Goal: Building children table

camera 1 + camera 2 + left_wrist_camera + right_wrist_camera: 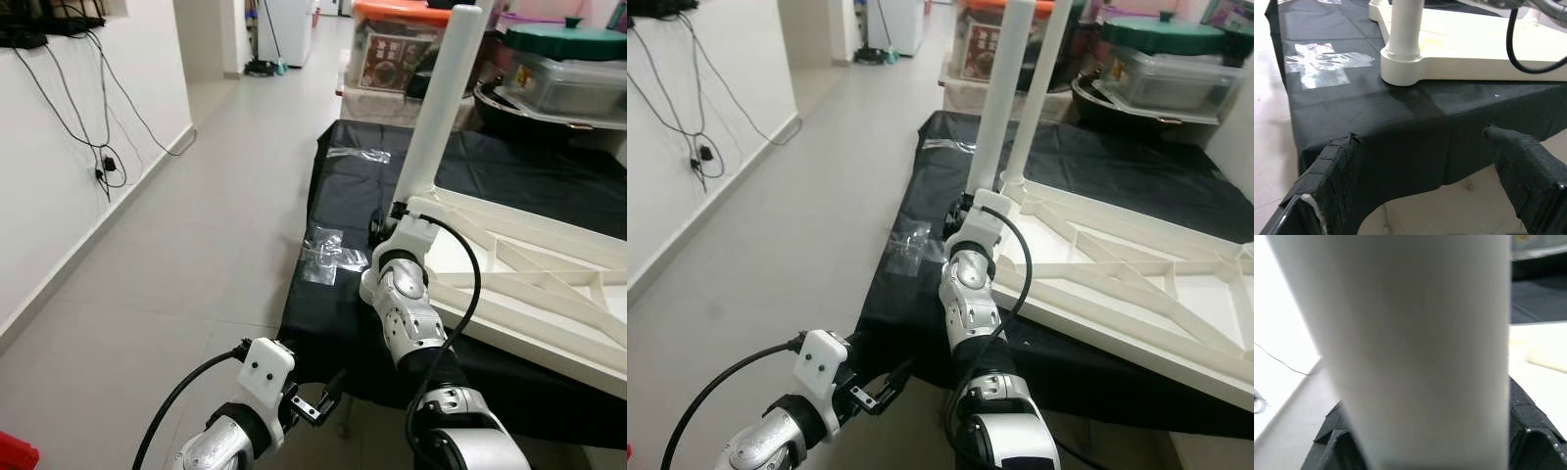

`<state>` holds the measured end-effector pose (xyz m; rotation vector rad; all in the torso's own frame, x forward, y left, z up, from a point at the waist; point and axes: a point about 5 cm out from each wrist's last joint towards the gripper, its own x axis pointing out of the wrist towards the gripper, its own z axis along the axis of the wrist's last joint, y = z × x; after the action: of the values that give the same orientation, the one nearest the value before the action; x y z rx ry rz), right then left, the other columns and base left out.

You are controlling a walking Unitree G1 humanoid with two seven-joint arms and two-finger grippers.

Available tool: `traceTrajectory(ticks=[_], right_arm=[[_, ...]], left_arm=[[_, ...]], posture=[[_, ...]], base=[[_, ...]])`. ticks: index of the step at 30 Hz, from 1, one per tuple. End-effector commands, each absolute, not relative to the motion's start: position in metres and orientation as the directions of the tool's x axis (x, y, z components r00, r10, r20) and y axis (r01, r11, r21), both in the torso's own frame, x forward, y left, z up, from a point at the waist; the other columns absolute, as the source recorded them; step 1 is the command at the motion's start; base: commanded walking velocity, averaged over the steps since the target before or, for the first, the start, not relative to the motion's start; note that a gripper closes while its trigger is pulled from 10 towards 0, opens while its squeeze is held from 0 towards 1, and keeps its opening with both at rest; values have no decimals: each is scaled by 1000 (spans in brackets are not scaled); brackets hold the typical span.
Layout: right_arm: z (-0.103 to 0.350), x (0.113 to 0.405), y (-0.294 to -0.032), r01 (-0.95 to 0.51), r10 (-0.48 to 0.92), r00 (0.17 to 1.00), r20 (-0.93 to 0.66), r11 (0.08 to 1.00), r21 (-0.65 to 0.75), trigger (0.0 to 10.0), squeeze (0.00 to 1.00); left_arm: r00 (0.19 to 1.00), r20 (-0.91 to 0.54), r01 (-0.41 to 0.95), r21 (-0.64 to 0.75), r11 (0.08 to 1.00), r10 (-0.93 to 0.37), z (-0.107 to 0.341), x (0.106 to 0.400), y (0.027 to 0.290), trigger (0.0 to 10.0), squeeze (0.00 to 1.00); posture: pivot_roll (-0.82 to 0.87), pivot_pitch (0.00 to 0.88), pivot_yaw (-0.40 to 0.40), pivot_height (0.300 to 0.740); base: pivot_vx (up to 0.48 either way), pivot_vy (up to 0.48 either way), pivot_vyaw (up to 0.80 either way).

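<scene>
A white children's table top (pixel 534 284) lies upside down on a table draped in black cloth (pixel 343 196). Two white legs stand upright on it: the near one (pixel 1002 98) at the corner closest to me and a second (pixel 1043 88) just behind. My right gripper (pixel 965 211) is open around the near leg (pixel 1415 347) well up from its base, with fingertips (pixel 1528 426) showing on either side. My left gripper (pixel 318 401) hangs open near the cloth's front edge, its fingers (pixel 1327 171) spread wide and pointing at the leg's socket (pixel 1400 68).
Clear tape patches (pixel 328 257) are stuck on the cloth near its left edge. Storage boxes (pixel 392 49) and a green-lidded pot (pixel 568 44) stand behind the table. Tiled floor (pixel 196 245) opens to the left, up to a wall with hanging cables (pixel 103 162).
</scene>
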<state>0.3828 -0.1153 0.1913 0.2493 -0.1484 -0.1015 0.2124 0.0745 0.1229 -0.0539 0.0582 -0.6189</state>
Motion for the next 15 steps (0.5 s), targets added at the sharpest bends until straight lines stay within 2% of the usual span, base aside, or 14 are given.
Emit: traceTrajectory(ticks=[1,3,4,5,7,9,10,12,13,14,15], right_arm=[[196,383,-114,-2,-47,983,179,964,265,10000,0],[200,385,-114,-200,142,965,220,942,270,10000,0],[200,385,-114,-200,142,965,220,942,270,10000,0],[200,386,-113,-308,257,941,221,921,241,10000,0],[198,385,-111,-516,490,856,165,827,224,10000,0],[202,380,-105,-711,699,702,141,674,202,10000,0],[202,380,-105,-711,699,702,141,674,202,10000,0],[207,378,-98,-799,791,597,133,572,187,10000,0],[207,378,-98,-799,791,597,133,572,187,10000,0],[209,374,-90,-878,876,469,115,449,165,10000,0],[209,372,-87,-907,906,411,101,396,145,10000,0]], left_arm=[[811,-55,579,-75,812,-583,119,212,75,10000,0],[810,-54,579,-76,812,-584,119,213,74,10000,0],[810,-54,579,-76,812,-584,119,213,74,10000,0],[810,-54,579,-76,812,-583,119,213,74,10000,0],[811,-52,578,-75,812,-582,119,213,75,10000,0],[811,-50,579,-76,812,-583,119,213,75,10000,0],[811,-50,579,-76,812,-583,119,213,75,10000,0],[809,-50,581,-76,810,-585,119,213,74,10000,0],[809,-50,581,-76,810,-585,119,213,74,10000,0],[810,-50,580,-75,811,-584,119,213,74,10000,0],[811,-49,579,-75,812,-583,119,213,74,10000,0]], posture=[[128,65,-73,740],[130,67,-76,740],[130,67,-76,740],[130,67,-76,740],[127,68,-77,740],[122,68,-74,740],[122,68,-74,740],[127,70,-75,740],[127,70,-75,740],[131,72,-79,740],[131,72,-79,740]], base=[[0,0,0],[0,0,0],[0,0,0],[0,0,0],[0,0,0],[0,0,0],[0,0,0],[0,0,0],[0,0,0],[0,0,0],[0,0,0]])
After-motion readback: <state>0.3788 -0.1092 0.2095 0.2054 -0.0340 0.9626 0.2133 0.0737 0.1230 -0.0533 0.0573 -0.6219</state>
